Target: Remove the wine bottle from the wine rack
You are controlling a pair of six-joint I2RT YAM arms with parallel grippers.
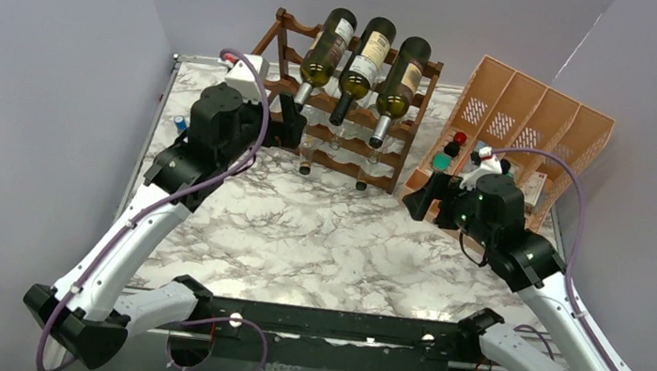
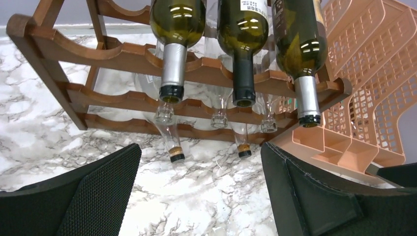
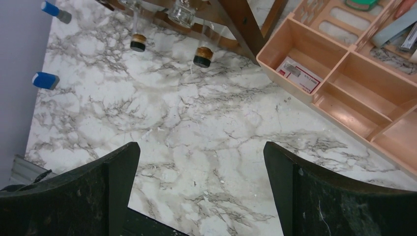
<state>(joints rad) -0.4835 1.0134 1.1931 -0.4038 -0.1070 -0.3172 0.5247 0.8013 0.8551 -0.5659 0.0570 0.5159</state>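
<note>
The dark brown wine rack (image 1: pixel 384 160) stands at the back of the marble table. Three green wine bottles lie on its top tier, necks pointing down toward me: left (image 2: pixel 175 29), middle (image 2: pixel 243 34), right (image 2: pixel 301 44). Clear glass bottles (image 2: pixel 168 132) fill the lower tiers. My left gripper (image 1: pixel 291 130) hovers just in front of the rack's left side, below the left bottle's neck, open and empty (image 2: pixel 200 147). My right gripper (image 1: pixel 419 202) hangs open and empty over the table (image 3: pixel 200 147), in front of the rack's right end.
A peach-orange divided organiser (image 1: pixel 541 117) leans right of the rack, with caps and small items in its trays (image 3: pixel 344 98). Two blue-capped items (image 3: pixel 46 80) lie near the table's left edge. Grey walls close in the back and both sides.
</note>
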